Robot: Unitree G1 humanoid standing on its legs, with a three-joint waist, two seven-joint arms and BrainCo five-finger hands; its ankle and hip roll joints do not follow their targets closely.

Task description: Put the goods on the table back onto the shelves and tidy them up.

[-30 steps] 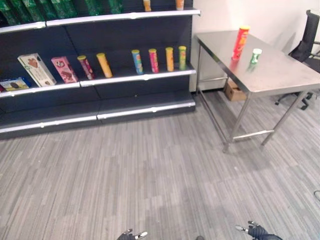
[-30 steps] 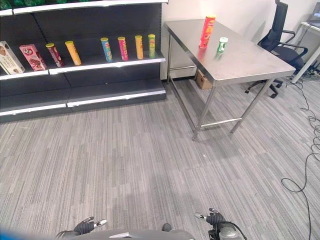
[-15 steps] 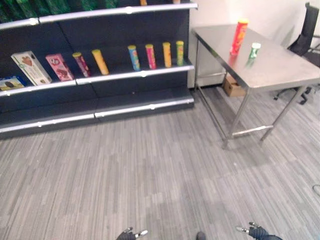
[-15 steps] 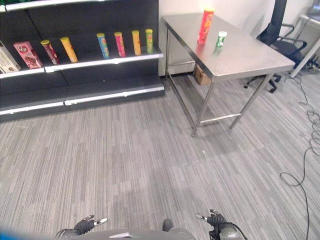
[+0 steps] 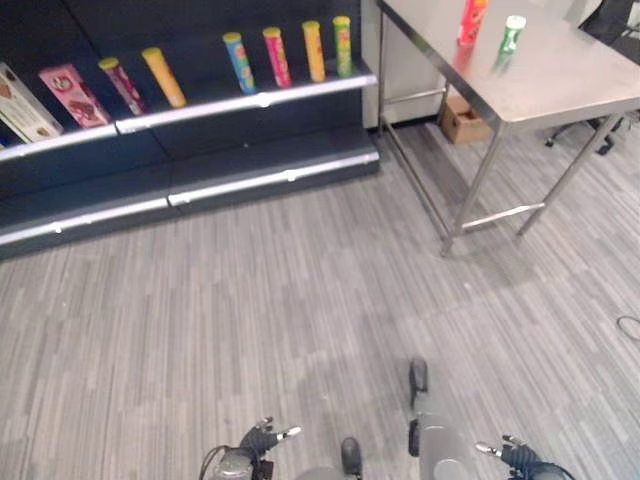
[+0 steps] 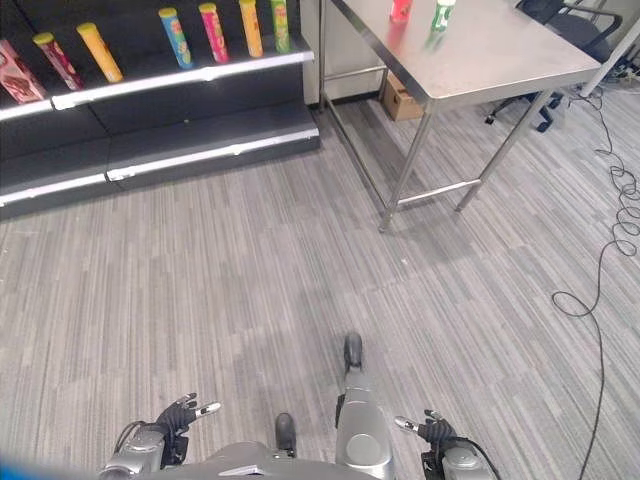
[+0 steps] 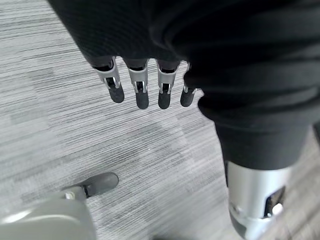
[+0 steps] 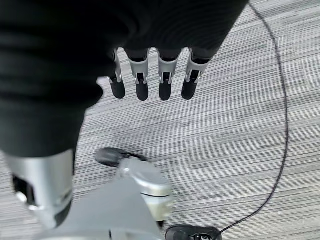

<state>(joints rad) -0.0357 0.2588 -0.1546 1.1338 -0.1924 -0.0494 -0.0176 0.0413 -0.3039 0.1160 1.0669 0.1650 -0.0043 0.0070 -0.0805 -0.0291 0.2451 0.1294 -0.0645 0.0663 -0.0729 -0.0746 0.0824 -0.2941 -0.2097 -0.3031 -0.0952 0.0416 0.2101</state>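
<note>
Grey striped carpet stretches from the robot to the far wall, and nearest of all hang the two hands, both low at its sides: the left hand (image 7: 145,85) shows fingers (image 7: 142,95) straight and loosely apart over bare carpet, holding nothing, and the right hand (image 8: 150,80) hangs the same way, fingers relaxed and empty. Well beyond the fingertips, ahead and toward the right hand's side, stands the steel table (image 5: 560,85), and on its far part sit the goods to be put back: a tall red canister (image 5: 470,20) and, just beside it, a short green can (image 5: 512,32), both upright and apart from each other. Farther off, toward the left hand's side, the dark shelves (image 5: 240,100) carry a row of coloured tubes (image 5: 285,55) and a pink box (image 5: 73,95). The red canister looks like light, stiff card that would tip easily, so I would wrap it round the middle of its body. The green can seems small, rigid and smooth, likely slippery; a pinch across its sides should serve.
</note>
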